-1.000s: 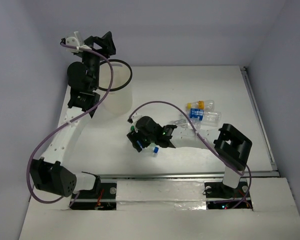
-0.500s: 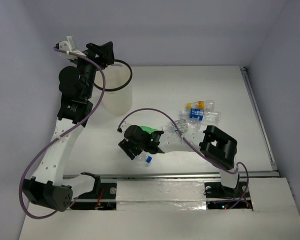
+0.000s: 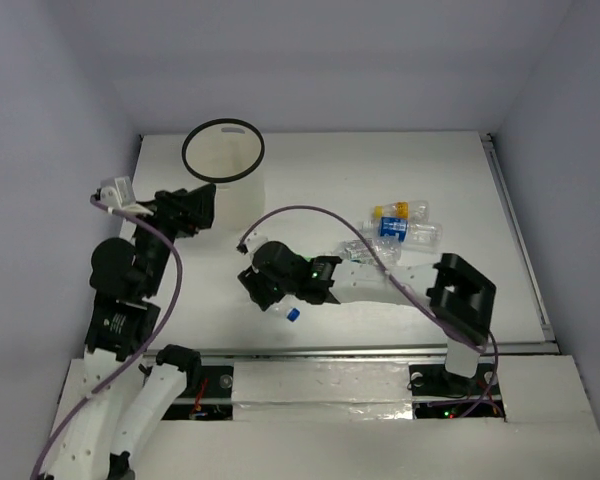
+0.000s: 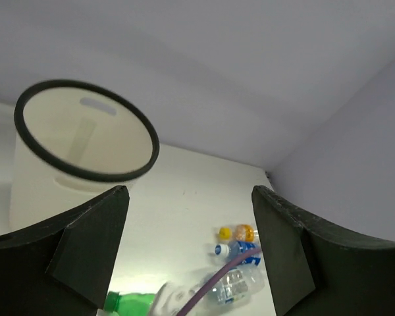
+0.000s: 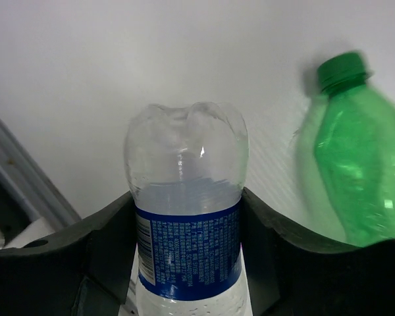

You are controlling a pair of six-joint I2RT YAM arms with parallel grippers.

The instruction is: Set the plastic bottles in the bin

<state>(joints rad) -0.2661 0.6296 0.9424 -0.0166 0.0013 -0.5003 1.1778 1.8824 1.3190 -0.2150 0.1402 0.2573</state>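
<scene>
My right gripper point(image 3: 269, 288) is shut on a clear bottle with a blue label point(image 5: 187, 250), its blue cap point(image 3: 292, 314) pointing to the near edge. A green bottle point(image 5: 355, 164) lies right beside it and also shows in the left wrist view point(image 4: 128, 304); the right arm mostly hides it from above. Several other bottles lie grouped at the right: a yellow-capped one point(image 3: 380, 212) with an orange label point(image 3: 401, 210), a blue-labelled one point(image 3: 392, 228) and a clear one point(image 3: 365, 250). The translucent bin point(image 3: 223, 185) stands at the far left. My left gripper point(image 3: 187, 208) is open and empty, near of the bin.
The white table point(image 3: 310, 170) has a metal rail along its near edge point(image 3: 380, 350) and another on its right side point(image 3: 515, 230). Grey walls close in the back and both sides. A purple cable point(image 3: 310, 212) arcs over the right arm.
My left arm has drawn back from above the bin towards the near left and sits lower. My right gripper has shifted slightly left with the clear bottle.
</scene>
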